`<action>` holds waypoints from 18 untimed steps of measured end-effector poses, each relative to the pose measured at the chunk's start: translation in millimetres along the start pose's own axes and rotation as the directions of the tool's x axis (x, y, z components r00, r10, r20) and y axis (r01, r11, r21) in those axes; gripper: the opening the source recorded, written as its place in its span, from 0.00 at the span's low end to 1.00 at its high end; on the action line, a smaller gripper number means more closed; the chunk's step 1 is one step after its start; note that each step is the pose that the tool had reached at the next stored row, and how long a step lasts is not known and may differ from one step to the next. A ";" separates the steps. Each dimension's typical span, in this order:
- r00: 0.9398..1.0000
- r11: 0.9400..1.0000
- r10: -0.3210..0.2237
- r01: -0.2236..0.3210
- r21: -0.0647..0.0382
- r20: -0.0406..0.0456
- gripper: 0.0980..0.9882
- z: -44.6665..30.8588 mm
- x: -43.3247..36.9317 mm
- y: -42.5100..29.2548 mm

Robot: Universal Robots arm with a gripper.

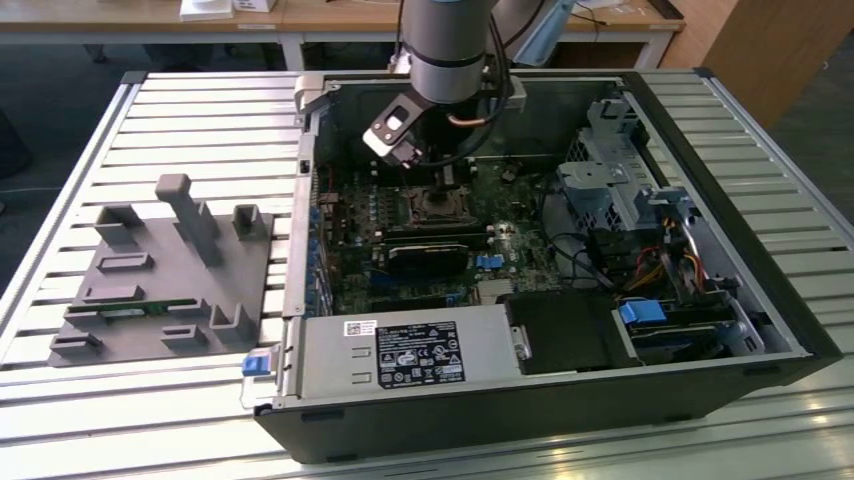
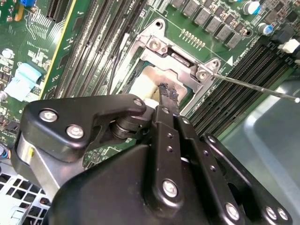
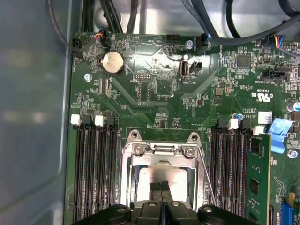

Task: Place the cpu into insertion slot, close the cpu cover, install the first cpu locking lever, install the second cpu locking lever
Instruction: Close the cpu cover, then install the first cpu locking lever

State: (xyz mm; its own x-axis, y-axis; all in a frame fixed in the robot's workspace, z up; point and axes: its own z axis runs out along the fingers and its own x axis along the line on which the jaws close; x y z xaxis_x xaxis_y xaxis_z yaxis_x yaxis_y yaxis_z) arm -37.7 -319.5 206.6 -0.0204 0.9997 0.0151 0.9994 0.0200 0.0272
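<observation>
The cpu (image 3: pixel 149 177) lies flat in the insertion slot (image 1: pixel 434 207), and its silvery top shows in both wrist views (image 2: pixel 143 79). Around it sits the cpu cover (image 3: pixel 161 151), a silvery frame that appears to be down over the chip (image 2: pixel 176 58). My gripper (image 3: pixel 162 187) hangs straight over the cpu with its two black fingers pressed together, tips at or just above the chip (image 2: pixel 168 93). One thin locking lever (image 3: pixel 206 176) stands unlatched and angles away from the socket (image 2: pixel 253 86). In the exterior view the gripper (image 1: pixel 447 178) is inside the open computer case.
Black memory slots (image 3: pixel 91 173) flank the socket on both sides (image 3: pixel 229 164). A black block (image 1: pixel 427 252) sits just beside the socket. The power supply (image 1: pixel 400 355), drive cage (image 1: pixel 614 190) and cables crowd the case. A grey fixture (image 1: pixel 160 270) stands at the exterior view's left.
</observation>
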 end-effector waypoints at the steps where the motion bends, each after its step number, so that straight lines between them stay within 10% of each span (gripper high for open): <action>1: 1.000 1.000 0.000 0.000 0.000 0.000 0.01 0.0 0.0 0.4; 18: 1.000 1.000 0.000 0.000 0.000 0.000 0.01 -2.6 0.1 0.8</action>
State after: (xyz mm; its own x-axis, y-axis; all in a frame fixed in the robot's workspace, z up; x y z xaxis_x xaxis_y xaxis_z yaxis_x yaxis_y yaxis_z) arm -36.9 -319.4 209.3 -0.0203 0.9997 0.0154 0.9994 0.0199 0.0274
